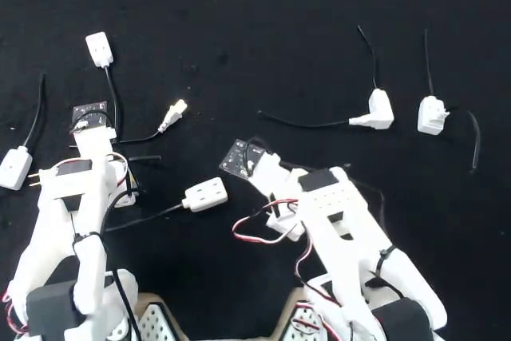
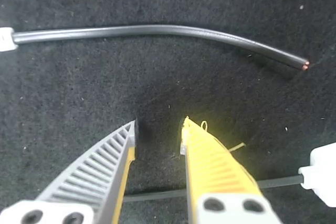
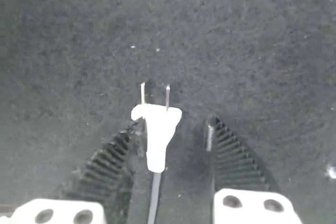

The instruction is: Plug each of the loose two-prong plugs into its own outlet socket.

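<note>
Plug first: a white two-prong plug point(image 3: 156, 129) is lying flat on the desk point(image 3: 252, 35) between the fingers of my right gripper point(image 3: 172, 124). Its prongs are pointing away from the wrist and its cable is running back under it. That gripper is released, jaws spread either side. The plug is sitting off-centre, against one finger and apart from the other. So I'm judging that I'm at the grasp step for this plug and not yet holding it.

My left gripper point(image 2: 157, 129) is also released, down at the desk with a cable running across the gap between its fingers. A black cable point(image 2: 157, 29) with a bare copper end is crossing beyond its tips.

In the high view a white socket block point(image 1: 206, 194) is lying between the two arms, near the right one. I'm taking it as the likely target, though I can't tell from here which way its slots are facing.

Next I'm expecting to need a clench on the plug's body, behind the prongs. It has to be square enough that the plug isn't twisting as the far finger comes in. After that comes a lift, with the prongs lined up to the slots. The socket block is lying loose on the desk, so I'm thinking the left gripper may need to be steadying it while I'm pushing.
</note>
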`<state>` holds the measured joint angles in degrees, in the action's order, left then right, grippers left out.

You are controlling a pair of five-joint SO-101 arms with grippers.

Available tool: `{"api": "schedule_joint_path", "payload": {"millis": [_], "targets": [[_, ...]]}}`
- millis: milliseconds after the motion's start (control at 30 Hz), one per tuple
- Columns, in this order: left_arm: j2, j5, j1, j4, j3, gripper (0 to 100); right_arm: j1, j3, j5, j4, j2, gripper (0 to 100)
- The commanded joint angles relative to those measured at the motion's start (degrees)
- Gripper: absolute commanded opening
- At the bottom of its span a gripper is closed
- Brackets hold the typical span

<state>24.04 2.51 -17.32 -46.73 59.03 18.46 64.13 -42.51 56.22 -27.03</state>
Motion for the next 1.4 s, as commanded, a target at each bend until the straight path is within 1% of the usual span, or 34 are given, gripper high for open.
{"api": "schedule_joint_path", "payload": {"millis": [0, 133, 233, 333, 433, 633, 700, 800, 833, 967, 1200, 1300, 1367], "targets": [[1.7, -0.6, -0.5, 0.2, -1.4, 15, 4.6, 3.3, -0.1, 1.5, 0.9, 16.2], [1.7, -0.6, -0.5, 0.2, -1.4, 15, 5.3, 2.8, 2.0, 1.5, 0.9, 5.7], [1.7, -0.6, -0.5, 0.2, -1.4, 15, 5.2, 2.9, 2.3, 1.5, 0.9, 1.1], [1.7, -0.6, -0.5, 0.2, -1.4, 15, 5.0, 2.9, 2.5, 1.6, 0.9, 1.1], [1.7, -0.6, -0.5, 0.2, -1.4, 15, 5.3, 2.8, 4.7, 1.6, 0.8, 1.1], [1.7, -0.6, -0.5, 0.3, -1.4, 15, 5.3, 2.2, 5.1, 1.3, 0.8, 2.0], [1.7, -0.6, -0.5, 0.4, -1.4, 15, 5.1, 1.4, 5.9, 1.6, 0.8, 7.2], [1.7, -0.6, -0.5, 0.4, -1.4, 15, 5.3, 0.1, 9.3, 1.5, 0.8, 17.1], [1.7, -0.6, -0.5, 0.4, -1.4, 15, 5.3, -0.3, 9.5, 1.5, 0.8, 17.2], [1.7, -0.6, -0.5, 0.4, -1.4, 15, 5.4, -1.3, 9.8, 1.5, 0.8, 10.8], [1.7, -0.6, -0.5, 0.5, -1.5, 15, 5.4, -0.9, 9.9, 1.5, 0.6, 3.2], [1.7, -0.6, -0.5, 0.5, -1.5, 15, 5.4, -0.9, 10.0, 2.9, -2.8, 2.6], [1.7, -0.6, -0.5, 0.5, -1.5, 15, 5.4, -1.1, 10.0, 5.9, -7.1, 4.8]]}}
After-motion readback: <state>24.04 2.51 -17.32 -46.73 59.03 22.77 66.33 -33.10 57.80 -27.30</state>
